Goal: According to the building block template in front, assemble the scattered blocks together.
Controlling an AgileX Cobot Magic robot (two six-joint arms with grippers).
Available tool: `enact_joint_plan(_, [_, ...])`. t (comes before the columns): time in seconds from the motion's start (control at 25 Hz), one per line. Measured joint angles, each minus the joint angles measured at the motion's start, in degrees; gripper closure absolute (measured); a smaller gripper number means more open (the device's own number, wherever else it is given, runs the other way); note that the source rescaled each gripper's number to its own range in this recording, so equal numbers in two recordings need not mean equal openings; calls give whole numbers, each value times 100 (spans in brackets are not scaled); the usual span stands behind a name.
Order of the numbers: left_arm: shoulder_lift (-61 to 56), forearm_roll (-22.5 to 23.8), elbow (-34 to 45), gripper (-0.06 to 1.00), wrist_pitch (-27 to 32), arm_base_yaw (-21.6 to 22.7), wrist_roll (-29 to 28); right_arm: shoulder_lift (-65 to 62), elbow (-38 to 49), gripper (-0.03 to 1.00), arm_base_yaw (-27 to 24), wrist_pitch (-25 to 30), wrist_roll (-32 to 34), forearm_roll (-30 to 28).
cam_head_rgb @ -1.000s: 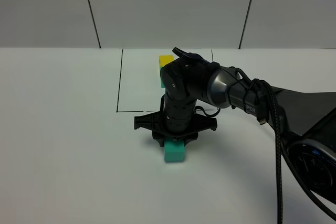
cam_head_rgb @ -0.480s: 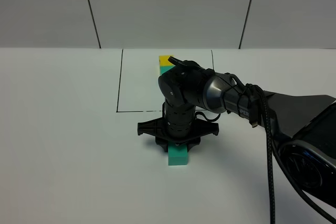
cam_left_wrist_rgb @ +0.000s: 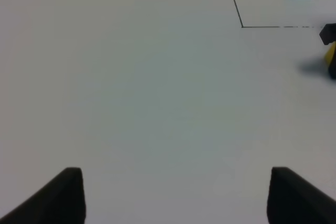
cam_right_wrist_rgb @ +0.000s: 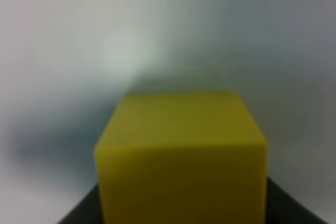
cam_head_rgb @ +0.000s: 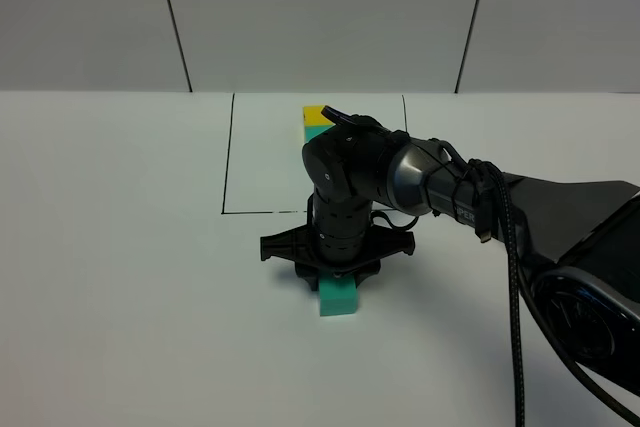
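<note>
Right hand (cam_head_rgb: pixel 336 269) stayed nearly still, clamping yellow cube (cam_right_wrist_rgb: pixel 181 156) beside teal cube (cam_head_rgb: pixel 338 296), left hand (cam_left_wrist_rgb: pixel 173 195) unclenched

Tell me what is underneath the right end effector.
A teal cube pokes out below the right end effector on the table. The wrist view shows a yellow cube there; the arm hides how they meet.

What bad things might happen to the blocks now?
1. The right gripper is shut on the yellow block right by the teal block; a careless move might knock the teal one askew.
2. The gripper hides the joint from above, so the two may not line up like the template.
3. If the jaws let go crookedly, the yellow block might tip.
</note>
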Motion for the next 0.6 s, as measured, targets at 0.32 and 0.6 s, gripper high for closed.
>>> enact_joint_plan(0.32, [0,0,0,35,0,0,0,0,-27,38,16,-145,-37,124])
enact_joint_plan(0.6, [0,0,0,35,0,0,0,-6,-27,-3,17,-75,-191,-77])
